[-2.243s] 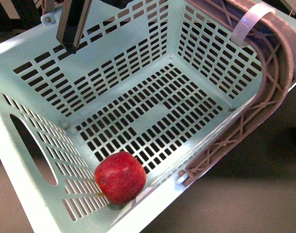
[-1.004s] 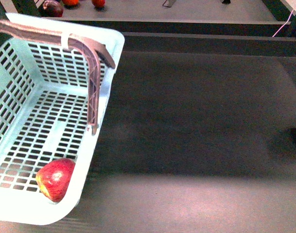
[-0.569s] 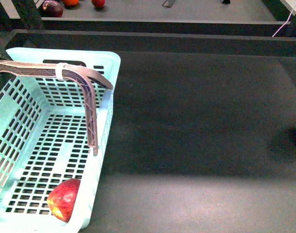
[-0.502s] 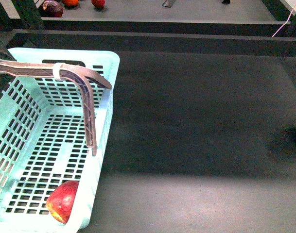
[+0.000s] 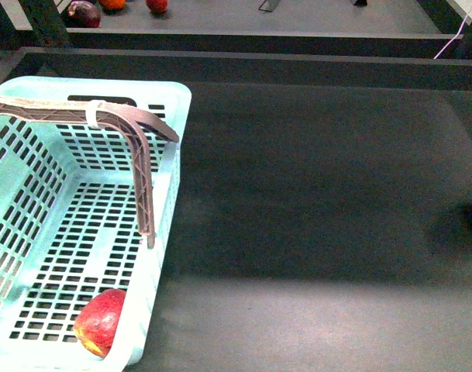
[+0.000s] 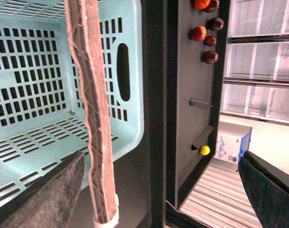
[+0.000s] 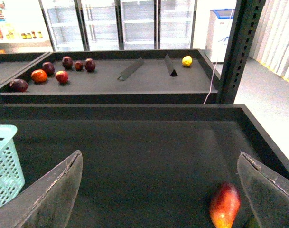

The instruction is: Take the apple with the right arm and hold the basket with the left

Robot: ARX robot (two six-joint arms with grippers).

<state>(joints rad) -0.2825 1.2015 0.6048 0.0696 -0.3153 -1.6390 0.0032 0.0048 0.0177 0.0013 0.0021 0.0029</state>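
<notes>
red apple (image 5: 101,332) inside mint basket (image 5: 170,155) corner

Broad dark-grey felt-like pads (image 6: 49,194) on left gripper (image 6: 158,190) fingers; paler grey, rough-edged pads (image 7: 54,194) on right gripper (image 7: 158,194).

The basket (image 5: 172,147) looks like moulded plastic, pale mint, smooth with a soft sheen along its rim and slotted walls. Its swing handle (image 5: 145,186) is a duller brownish-mauve plastic lattice, wrapped near the basket's far wall by a smooth white band (image 5: 92,113). Inside the basket, in its near corner, the apple (image 5: 100,322) has glossy red skin with a yellowish patch. The counter (image 5: 313,194) beside the basket is dark and matt, faintly grainy. In the wrist views, the finger pads of the left hand (image 6: 159,199) and right hand (image 7: 165,190) look grey, matt and rough, like felt.
</notes>
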